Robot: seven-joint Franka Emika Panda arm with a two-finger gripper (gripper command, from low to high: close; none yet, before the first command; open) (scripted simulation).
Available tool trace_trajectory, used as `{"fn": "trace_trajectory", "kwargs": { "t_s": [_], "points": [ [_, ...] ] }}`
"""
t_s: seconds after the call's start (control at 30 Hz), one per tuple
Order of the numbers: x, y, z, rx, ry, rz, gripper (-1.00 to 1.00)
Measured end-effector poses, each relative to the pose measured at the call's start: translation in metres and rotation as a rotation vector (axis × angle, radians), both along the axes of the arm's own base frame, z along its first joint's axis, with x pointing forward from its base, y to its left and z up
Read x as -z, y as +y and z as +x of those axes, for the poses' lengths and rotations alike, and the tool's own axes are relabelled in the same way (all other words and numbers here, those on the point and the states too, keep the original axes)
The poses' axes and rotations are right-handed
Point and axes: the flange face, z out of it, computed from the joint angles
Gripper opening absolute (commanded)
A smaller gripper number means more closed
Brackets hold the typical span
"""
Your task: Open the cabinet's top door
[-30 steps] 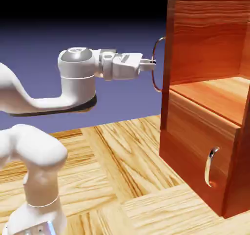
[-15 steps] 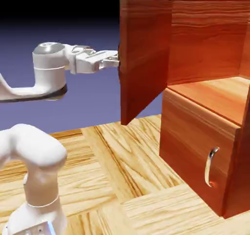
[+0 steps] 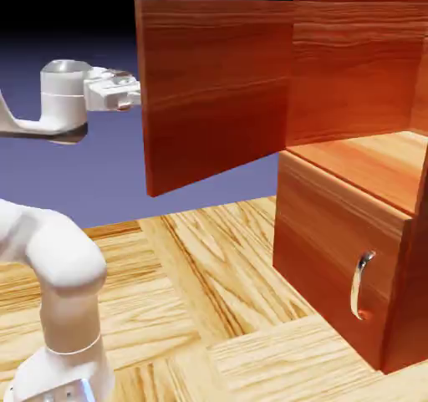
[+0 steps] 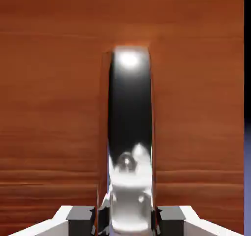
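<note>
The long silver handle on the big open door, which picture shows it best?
The hand view shows the handle best: it stands large and shiny against the wood, between the fingers. In the exterior view, the open door hides it, so you only see the door's inner side.

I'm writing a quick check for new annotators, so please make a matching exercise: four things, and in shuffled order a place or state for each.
1. top door
2. large curved handle
3. small curved handle
4. gripper

A. on the cabinet's lower front panel
B. closed on a silver handle
C. swung wide open
D. between the two finger tips

Pairs: 1-C, 2-D, 3-A, 4-B
</note>
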Motion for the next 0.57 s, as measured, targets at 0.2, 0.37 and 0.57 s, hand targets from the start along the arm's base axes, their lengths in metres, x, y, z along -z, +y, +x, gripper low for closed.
{"fn": "trace_trajectory", "kwargs": {
  "t_s": [0.2,0.37,0.57],
  "points": [
    [0.000,0.054,0.003,0.128,0.000,0.000,-1.00],
    [0.000,0.088,0.009,0.211,0.000,0.000,-1.00],
    [0.000,0.122,0.017,0.292,0.000,0.000,-1.00]
  ]
}}
